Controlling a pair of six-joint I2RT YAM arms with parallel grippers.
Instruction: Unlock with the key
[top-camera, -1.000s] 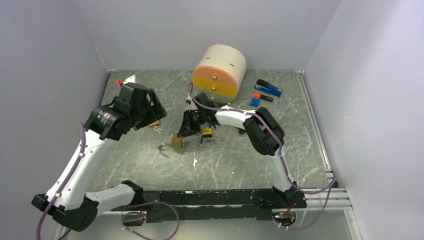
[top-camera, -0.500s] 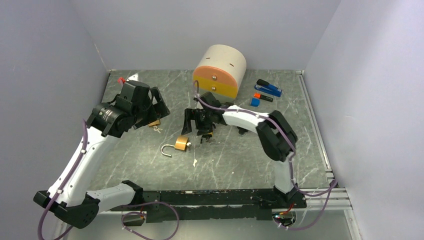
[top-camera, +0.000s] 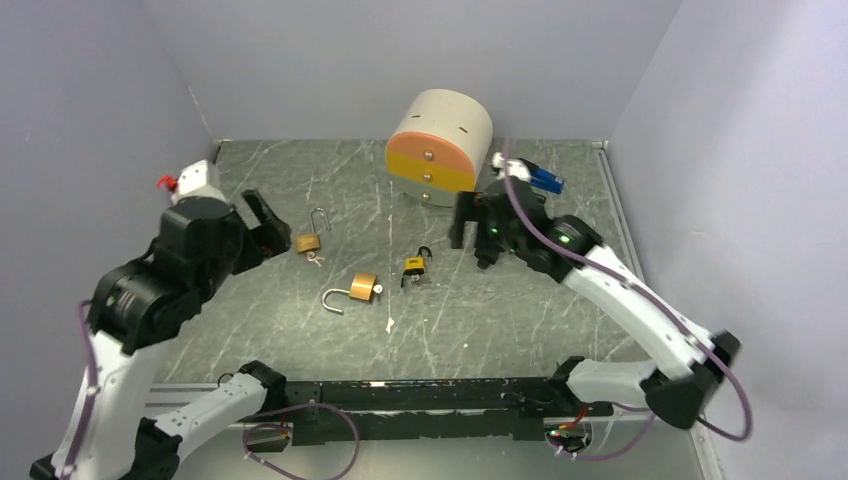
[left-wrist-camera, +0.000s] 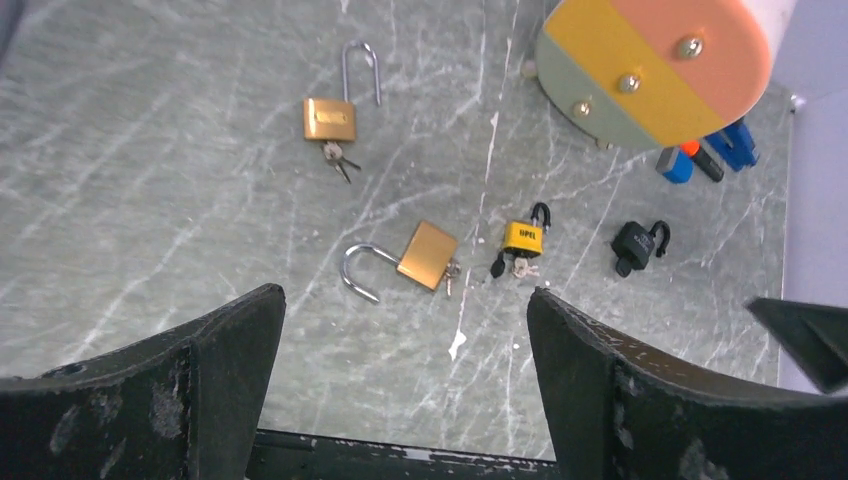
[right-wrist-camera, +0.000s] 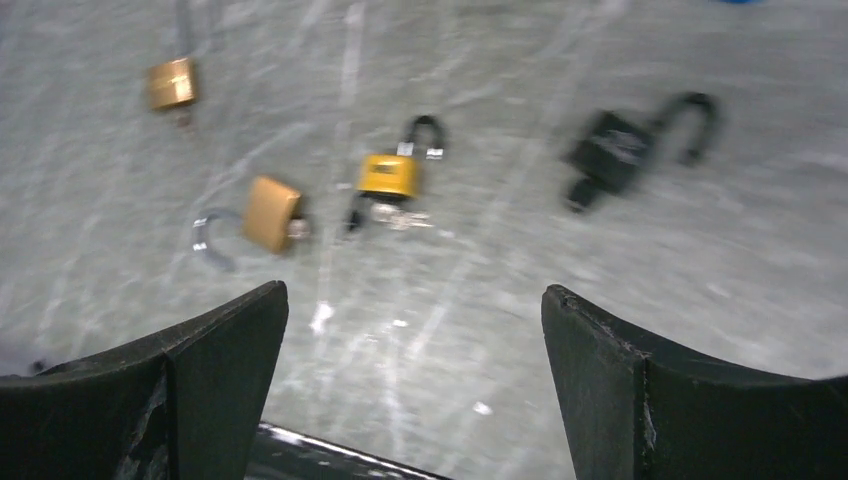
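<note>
Left hand (left-wrist-camera: 400, 325): fingers apart, empty, hanging high over bench (left-wrist-camera: 150, 200). Right hand (right-wrist-camera: 412, 300) same deal, spread, nothing in it. Far brass padlock (left-wrist-camera: 330, 118) and near brass padlock (left-wrist-camera: 428, 255): shackles popped. Black padlock (left-wrist-camera: 634, 243) too, by looks. Yellow padlock (left-wrist-camera: 523, 237) sits mid-bench, shackle looks popped, keys (left-wrist-camera: 512, 266) at its base. My guess: none left to do. Both hands just drawing back now. Yellow face reads something like "OPEL", fuzzy. Nothing else readable.

L tool (left-wrist-camera: 402, 300) spread wide, empty. On table (left-wrist-camera: 150, 200): brass padlock (left-wrist-camera: 330, 118), 2nd brass padlock (left-wrist-camera: 428, 255), yellow padlock (left-wrist-camera: 523, 237), black padlock (left-wrist-camera: 634, 245).
</note>
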